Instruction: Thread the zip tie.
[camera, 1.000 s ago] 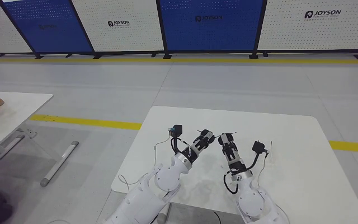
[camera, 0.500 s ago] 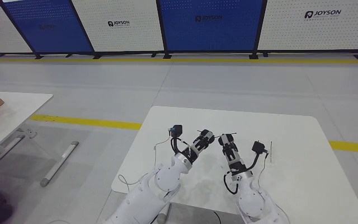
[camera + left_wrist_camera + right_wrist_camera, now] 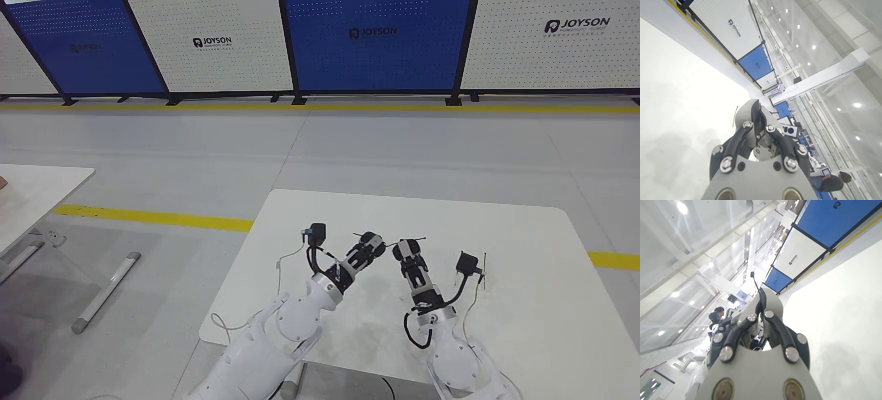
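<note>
Both arms lie stretched forward side by side, forearms converging so that the two grippers sit near each other, tips just apart; the left arm [image 3: 298, 318] slants inward, its wrist turned so the left gripper [image 3: 756, 106] points across toward the right gripper's fingertips; its fingers are pressed together, black pads [image 3: 755, 114] meeting, and whether anything is pinched between them cannot be told; the right arm [image 3: 450, 358] runs straighter, leaning only slightly toward its partner; the right gripper [image 3: 762, 293] is clamped tight, its pads closed on a zip tie [image 3: 755, 282], whose head juts out just beyond the fingertips
</note>
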`<state>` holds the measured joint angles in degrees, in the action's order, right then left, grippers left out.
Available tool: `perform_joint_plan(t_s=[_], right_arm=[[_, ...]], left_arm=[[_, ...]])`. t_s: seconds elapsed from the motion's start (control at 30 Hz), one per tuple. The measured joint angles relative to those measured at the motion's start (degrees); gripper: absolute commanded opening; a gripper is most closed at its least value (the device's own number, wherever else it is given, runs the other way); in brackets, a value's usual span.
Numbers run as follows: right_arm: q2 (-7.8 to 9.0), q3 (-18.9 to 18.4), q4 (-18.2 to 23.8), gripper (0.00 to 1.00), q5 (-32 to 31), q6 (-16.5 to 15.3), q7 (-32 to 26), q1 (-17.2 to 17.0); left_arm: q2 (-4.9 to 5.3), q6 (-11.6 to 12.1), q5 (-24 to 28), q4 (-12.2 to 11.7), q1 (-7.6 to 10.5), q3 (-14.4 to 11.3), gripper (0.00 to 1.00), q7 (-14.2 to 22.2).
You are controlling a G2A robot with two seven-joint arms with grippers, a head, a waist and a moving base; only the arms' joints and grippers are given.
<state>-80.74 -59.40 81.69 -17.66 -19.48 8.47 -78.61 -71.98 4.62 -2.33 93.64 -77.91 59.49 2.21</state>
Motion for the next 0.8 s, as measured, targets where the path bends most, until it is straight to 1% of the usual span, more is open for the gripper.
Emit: perform_joint_plan(t_s=[0.17,0.3,0.43,0.57,0.67,0.8], right_arm=[[-0.04,0.01,-0.28,0.00,-1.32,0.00,0.76,-0.04],[-0.07,0.14,-0.30,0.00,-1.94,0.00,0.41,0.00],[-0.01,0.07,0.75,0.00,0.26,0.00,-1.31,-0.15],[0.25,-0.67,1.51,0.00,0.57,0.00,-1.17,-0.60],[0.33,-0.81,1.53,0.00,-0.76,0.00,0.20,-0.85],[0.33,-0.78,1.25,0.00,-2.86,0.00,1.93,-1.02]], left_arm=[[-0.08,0.20,-0.05,0.17,-0.14,0.12,0.00,-0.21],[-0.12,1.08,0.31,0.79,-0.45,0.34,0.00,-0.21],[-0.15,1.20,-0.13,0.72,-0.58,0.36,0.00,-0.27],[-0.26,0.69,-0.35,0.28,-0.45,0.20,0.00,-0.23],[-0.33,0.23,-0.71,0.21,-0.33,0.09,0.00,-0.31],[-0.42,-0.82,-2.59,-0.05,-0.06,-0.30,0.00,-1.00]])
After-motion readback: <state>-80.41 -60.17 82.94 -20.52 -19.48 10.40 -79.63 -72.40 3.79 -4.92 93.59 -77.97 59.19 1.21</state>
